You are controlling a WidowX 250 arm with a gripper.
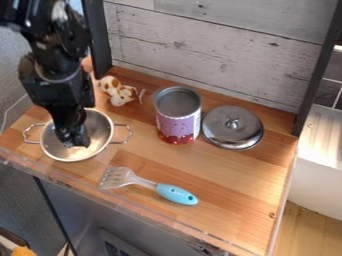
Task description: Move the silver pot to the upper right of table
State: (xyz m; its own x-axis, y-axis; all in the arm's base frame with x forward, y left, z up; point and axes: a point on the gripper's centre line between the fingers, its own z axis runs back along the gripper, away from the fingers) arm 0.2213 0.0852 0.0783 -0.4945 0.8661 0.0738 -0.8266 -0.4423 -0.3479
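Observation:
The silver pot stands at the left of the wooden table, with a loop handle on each side. My gripper hangs down from the upper left, its tip over the inside of the pot. The arm hides part of the pot's back left rim. Whether the tip touches the pot's bottom I cannot tell.
A purple and red can stands mid-table, with a silver lid right of it. A spotted plush toy lies behind the pot. A spatula with a blue handle lies in front. A whitewashed plank wall borders the back.

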